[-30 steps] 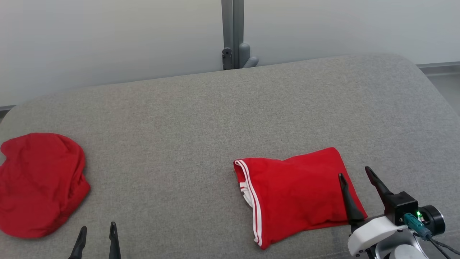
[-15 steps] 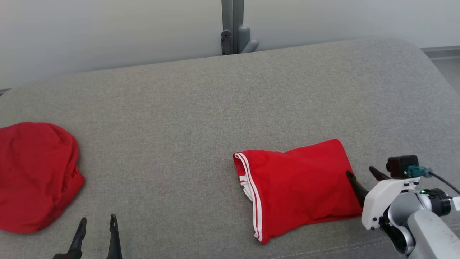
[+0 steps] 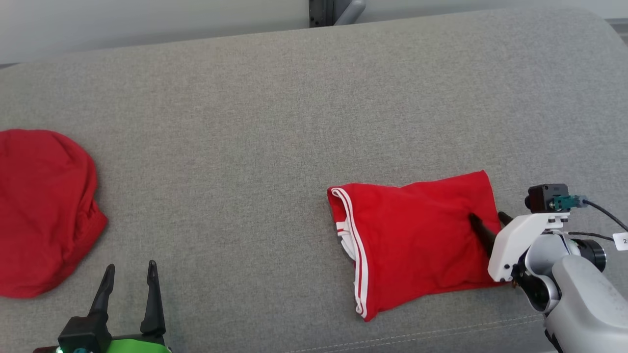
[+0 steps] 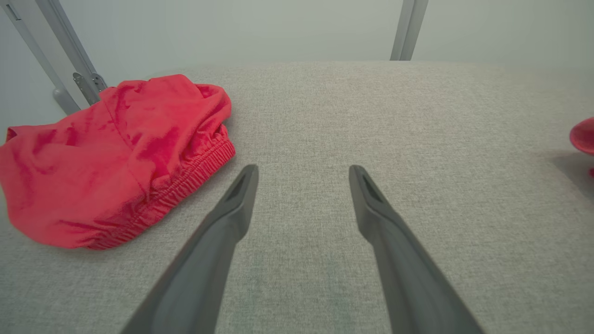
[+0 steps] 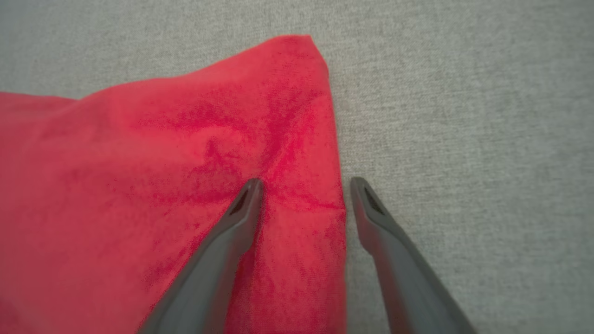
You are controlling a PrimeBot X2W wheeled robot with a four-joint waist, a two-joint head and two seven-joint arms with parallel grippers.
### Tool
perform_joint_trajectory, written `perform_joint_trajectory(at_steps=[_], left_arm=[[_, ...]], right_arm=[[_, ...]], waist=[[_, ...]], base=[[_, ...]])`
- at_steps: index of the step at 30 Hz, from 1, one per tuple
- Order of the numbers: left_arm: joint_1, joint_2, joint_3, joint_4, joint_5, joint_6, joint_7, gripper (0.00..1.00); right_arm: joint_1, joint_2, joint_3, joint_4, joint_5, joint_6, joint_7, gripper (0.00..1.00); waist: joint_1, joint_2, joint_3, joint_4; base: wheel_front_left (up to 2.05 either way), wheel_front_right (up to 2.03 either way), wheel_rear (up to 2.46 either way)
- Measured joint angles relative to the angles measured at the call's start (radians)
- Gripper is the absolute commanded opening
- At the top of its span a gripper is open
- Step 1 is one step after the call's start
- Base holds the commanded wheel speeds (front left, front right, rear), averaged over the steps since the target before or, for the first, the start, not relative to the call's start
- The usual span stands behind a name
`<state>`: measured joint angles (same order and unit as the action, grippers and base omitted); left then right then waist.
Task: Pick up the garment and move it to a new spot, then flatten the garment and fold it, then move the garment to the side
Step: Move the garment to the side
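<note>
- Head view: the garment [image 3: 412, 240] lies flat on the gray table [image 3: 294, 122], right of centre, red with white stripes along its left edge.
- Right gripper [image 3: 486, 215] is at the garment's right edge, fingers spread. One dark tip sits on the red cloth and the other is just off the edge, half hidden behind the white wrist.
- Far left, well apart from all that, a rumpled red heap [image 3: 44, 211] sits on the table.
- Left gripper [image 3: 130, 265] is at the bottom left, fingers apart and pointing up the view, with nothing between them, just right of the heap.
- Left wrist view: the left gripper [image 4: 304, 169] has its two fingers wide over bare gray fabric. The heap [image 4: 116, 157] is off to their left with its elastic hem facing them, near the left finger but not touching it.
- At the far right edge there's a sliver of red [image 4: 582, 137], too little to make out.
- Right wrist view: the right gripper [image 5: 307, 182] straddles the garment's [image 5: 162, 162] edge. Its left finger presses into the red cloth, with creases fanning out from the tip.
- Its right finger is on the gray table [image 5: 464, 116], just beside the hem. The jaws are wide and nothing is pinched.
</note>
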<state>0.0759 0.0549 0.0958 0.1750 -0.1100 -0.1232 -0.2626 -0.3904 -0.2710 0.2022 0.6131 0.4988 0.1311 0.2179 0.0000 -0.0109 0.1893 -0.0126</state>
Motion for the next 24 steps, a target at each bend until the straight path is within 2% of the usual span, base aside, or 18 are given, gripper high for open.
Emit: perform_joint_trajectory(at_steps=[5,9,13,17,24], left_arm=[[-0.014,0.004,0.006,-0.008,0.0,-0.001,0.0,1.0],[-0.022,0.018,0.009,-0.044,0.01,-0.001,0.0,1.0],[-0.033,0.025,0.009,-0.104,0.024,-0.005,-0.002,1.0],[-0.064,0.061,-0.003,-0.159,0.036,-0.006,-0.002,1.0],[-0.142,0.132,-0.043,-0.229,0.049,-0.006,-0.002,1.0]], right_arm=[[-0.047,-0.016,0.025,0.007,0.028,0.0,-0.024,0.0],[-0.107,-0.03,0.055,-0.002,0.045,0.001,-0.045,0.0],[-0.177,-0.028,0.107,-0.019,0.052,0.001,-0.063,0.0],[-0.254,-0.036,0.14,-0.012,0.051,0.001,-0.091,0.0],[-0.407,-0.072,0.102,0.076,0.042,0.001,-0.165,0.0]], waist=[[0.0,0.0,0.029,0.001],[0.0,0.0,0.05,-0.024],[0.0,0.0,0.07,-0.078],[0.0,0.0,0.102,-0.148],[0.0001,0.0,0.204,-0.24]], base=[[0.0,0.0,0.0],[0.0,0.0,0.0],[0.0,0.0,0.0],[0.0,0.0,0.0],[0.0,0.0,0.0]])
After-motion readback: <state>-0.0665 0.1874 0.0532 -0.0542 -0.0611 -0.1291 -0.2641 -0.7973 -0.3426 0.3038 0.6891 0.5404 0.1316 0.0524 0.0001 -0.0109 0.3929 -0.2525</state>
